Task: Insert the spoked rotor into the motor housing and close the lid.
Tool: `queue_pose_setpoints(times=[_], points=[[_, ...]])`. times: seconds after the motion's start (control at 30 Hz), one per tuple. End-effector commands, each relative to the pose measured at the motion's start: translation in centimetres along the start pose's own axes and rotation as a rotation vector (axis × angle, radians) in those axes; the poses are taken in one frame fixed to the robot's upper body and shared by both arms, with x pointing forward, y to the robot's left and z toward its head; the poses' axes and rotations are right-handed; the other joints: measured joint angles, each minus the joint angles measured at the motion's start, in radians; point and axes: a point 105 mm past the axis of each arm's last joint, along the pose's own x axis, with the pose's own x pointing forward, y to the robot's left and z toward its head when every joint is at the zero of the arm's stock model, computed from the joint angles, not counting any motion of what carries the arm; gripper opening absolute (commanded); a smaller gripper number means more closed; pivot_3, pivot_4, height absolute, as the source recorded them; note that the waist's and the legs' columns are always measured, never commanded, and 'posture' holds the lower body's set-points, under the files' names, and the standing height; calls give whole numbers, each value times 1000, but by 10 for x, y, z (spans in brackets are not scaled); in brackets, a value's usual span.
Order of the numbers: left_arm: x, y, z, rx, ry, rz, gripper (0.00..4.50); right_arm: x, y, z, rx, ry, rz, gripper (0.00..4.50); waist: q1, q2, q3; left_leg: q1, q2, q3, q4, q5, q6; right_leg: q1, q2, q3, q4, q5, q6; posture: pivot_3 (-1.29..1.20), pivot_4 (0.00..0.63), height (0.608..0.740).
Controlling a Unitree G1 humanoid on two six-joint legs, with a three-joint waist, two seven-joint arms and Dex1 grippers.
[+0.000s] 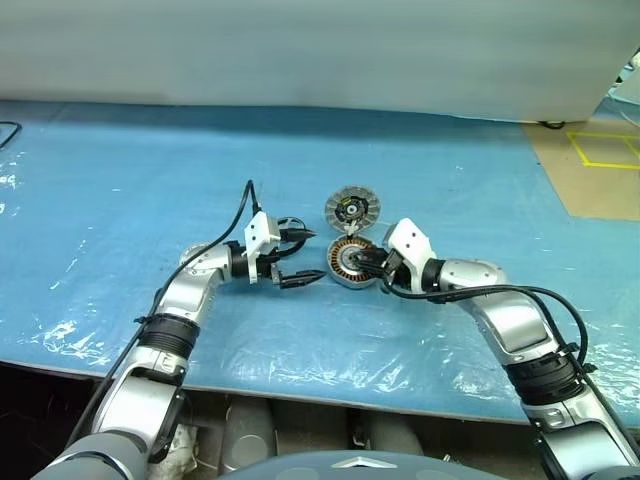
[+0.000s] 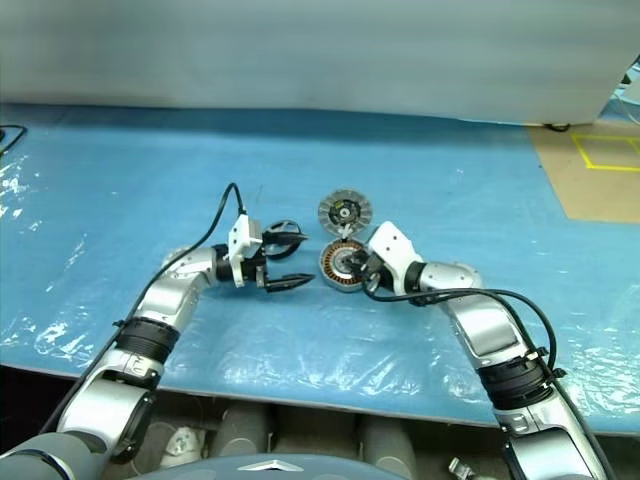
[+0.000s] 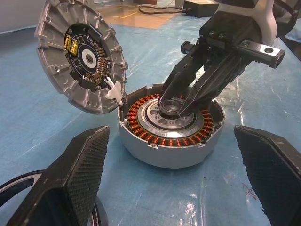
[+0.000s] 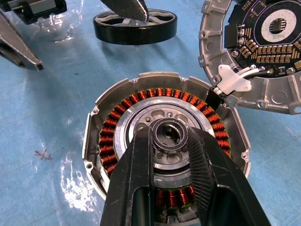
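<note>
The motor housing [image 4: 106,141], a silver puck with copper windings, lies on the blue table. Its lid [image 3: 80,56] stands tilted at the housing's rim, inner face showing, joined to it by a white connector. My right gripper [image 4: 169,136] reaches in from the right, its fingers shut on the raised ring at the housing's centre. The spoked rotor [image 4: 136,34], a black ring, lies flat on the table to the left of the housing. My left gripper [image 1: 308,257] hovers open just left of the housing, pointing at it, with the rotor beside its far finger.
The blue plastic sheet [image 1: 120,190] covers the table and is wrinkled near the front edge [image 1: 300,385]. At the far right lies a brown surface with yellow tape [image 1: 600,150]. A pale wall [image 1: 300,50] runs along the back.
</note>
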Motion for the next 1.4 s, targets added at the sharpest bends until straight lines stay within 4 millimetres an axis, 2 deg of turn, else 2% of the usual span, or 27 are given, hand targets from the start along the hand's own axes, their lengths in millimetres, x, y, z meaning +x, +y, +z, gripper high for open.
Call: queue_pose_setpoints(times=[0.03, 0.4, 0.63, 1.17, 1.4], points=[[-2, 0, 7, 24, -18, 9, 4500, 1, -1, 1, -7, -7, -13, 643, 0, 0, 0, 0, 0, 0, 0, 0, 0, 0, 0, 0, 0, 0, 0, 0, 150, 740], [3, 0, 5, 21, -10, -3, 4500, 0, 1, -7, -9, 24, -16, 643, 0, 0, 0, 0, 0, 0, 1, 0, 0, 0, 0, 0, 0, 0, -1, 0, 150, 740], [5, 0, 5, 22, -9, -6, 4500, 4, 5, -5, -11, 19, -4, 643, 0, 0, 0, 1, 0, 0, 1, 0, 0, 0, 0, 0, 1, -1, -1, 0, 150, 740], [-2, -1, 1, 25, 11, 9, 4500, 12, 10, -6, -21, 20, 26, 643, 0, 0, 0, 1, 0, 0, 1, 0, 0, 0, 0, 1, 1, -1, -1, 0, 150, 740], [-2, -2, 0, 24, 16, 10, 4500, 5, -1, -8, -32, 32, -13, 643, 0, 0, 0, 1, 0, 0, 1, 0, 0, 0, 0, 1, 1, -1, -1, 0, 150, 740]])
